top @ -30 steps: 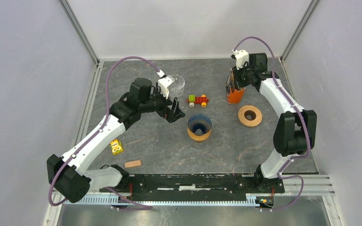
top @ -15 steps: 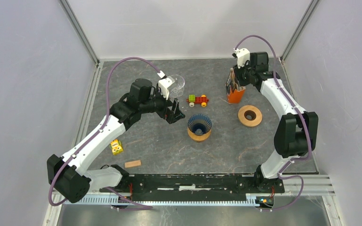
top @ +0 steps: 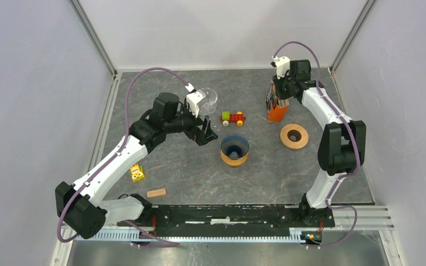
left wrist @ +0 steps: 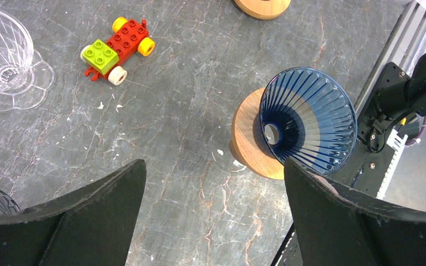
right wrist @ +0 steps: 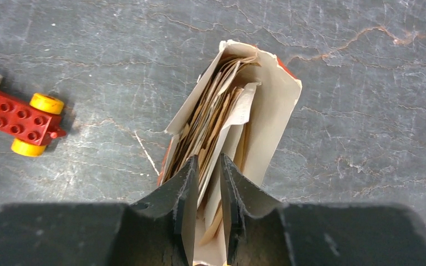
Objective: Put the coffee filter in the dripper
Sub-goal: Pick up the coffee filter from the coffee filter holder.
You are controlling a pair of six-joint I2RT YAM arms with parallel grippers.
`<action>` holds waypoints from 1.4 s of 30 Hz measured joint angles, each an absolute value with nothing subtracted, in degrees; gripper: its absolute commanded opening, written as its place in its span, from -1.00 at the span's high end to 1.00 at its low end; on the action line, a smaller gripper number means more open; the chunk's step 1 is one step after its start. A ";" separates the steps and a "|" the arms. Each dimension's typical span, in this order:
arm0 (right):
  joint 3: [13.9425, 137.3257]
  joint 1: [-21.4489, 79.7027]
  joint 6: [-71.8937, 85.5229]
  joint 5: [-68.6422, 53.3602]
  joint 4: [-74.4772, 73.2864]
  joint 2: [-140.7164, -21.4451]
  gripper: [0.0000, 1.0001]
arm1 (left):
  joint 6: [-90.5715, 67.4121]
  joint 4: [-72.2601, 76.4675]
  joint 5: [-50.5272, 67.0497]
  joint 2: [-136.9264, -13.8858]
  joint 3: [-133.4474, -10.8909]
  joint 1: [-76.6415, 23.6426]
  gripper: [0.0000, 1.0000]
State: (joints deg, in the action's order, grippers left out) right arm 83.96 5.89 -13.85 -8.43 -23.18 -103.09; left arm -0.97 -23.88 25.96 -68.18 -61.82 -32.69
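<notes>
Right wrist view: the right gripper (right wrist: 208, 160) reaches down into the open top of the filter pack (right wrist: 274, 111), its jaws nearly closed, with a coffee filter (right wrist: 227, 124) between them but not yet caught.
Filter look: tan and cream paper sheets standing on edge, packed tight and fanned slightly at the top; the one between the jaws is pale cream.
Filter place: in the orange pack, upright at the far right of the table (top: 199, 172).
Dripper: dark blue ribbed cone (top: 234, 146) on a round wooden base, mid-table, well apart from the pack.
Left gripper: jaws (left wrist: 213, 166) spread wide and holding nothing, hovering just left of the dripper.
Change from a second ago: the right wrist has shifted slightly toward the back wall over the pack and its elbow has drawn in; the left arm, the dripper and the pack sit as before.
Around: a toy brick car (top: 232, 117) lies between the pack and a clear glass dripper (top: 209, 98); a wooden ring (top: 294, 136) sits just near of the pack, right of the dripper; a yellow block (top: 137, 173) and a small wooden block (top: 156, 193) lie near left.
</notes>
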 measured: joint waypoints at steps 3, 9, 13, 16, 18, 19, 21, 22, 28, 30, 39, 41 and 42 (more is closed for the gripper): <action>84.33 5.89 -13.91 -7.35 -22.83 -104.31 0.49 | -0.97 -23.88 26.00 -68.18 -61.82 -32.69 -0.99; 84.36 5.89 -13.93 -5.96 -22.28 -104.75 0.51 | -0.97 -23.88 26.04 -68.18 -61.82 -32.69 -0.99; 85.10 5.89 -13.96 -5.74 -21.71 -104.97 0.53 | -0.97 -23.88 26.06 -68.18 -61.82 -32.69 -0.99; 85.52 5.89 -13.96 -5.67 -21.30 -105.25 0.54 | -0.97 -23.88 26.06 -68.18 -61.80 -32.69 -0.99; 85.82 5.89 -13.96 -5.65 -21.19 -105.69 0.55 | -0.97 -23.88 26.04 -68.18 -61.80 -32.69 -0.99; 85.97 5.89 -13.93 -5.54 -21.15 -105.97 0.55 | -0.97 -23.88 26.06 -68.18 -61.80 -32.69 -0.99; 86.06 5.89 -13.93 -5.48 -21.02 -106.56 0.55 | -0.97 -23.88 26.06 -68.18 -61.78 -32.69 -0.99; 86.08 5.89 -13.93 -5.45 -21.02 -106.80 0.56 | -0.97 -23.88 26.06 -68.18 -61.76 -32.69 -0.99; 86.15 5.89 -13.96 -5.43 -21.06 -107.83 0.68 | -0.97 -23.88 26.06 -68.18 -61.58 -32.69 -0.99; 86.15 5.89 -13.93 -5.43 -21.06 -107.90 0.75 | -0.97 -23.90 26.06 -68.18 -61.52 -32.69 -0.99; 87.05 5.89 -13.69 -5.45 -21.08 -107.90 0.96 | -0.97 -23.88 26.06 -68.18 -61.47 -32.69 -0.99; 87.46 5.89 -13.63 -5.45 -21.08 -107.87 1.00 | -0.97 -23.88 26.06 -68.18 -61.47 -32.69 -0.99; 87.66 5.89 -13.52 -5.48 -21.08 -107.85 1.00 | -0.97 -23.88 26.09 -68.18 -61.47 -32.69 -0.99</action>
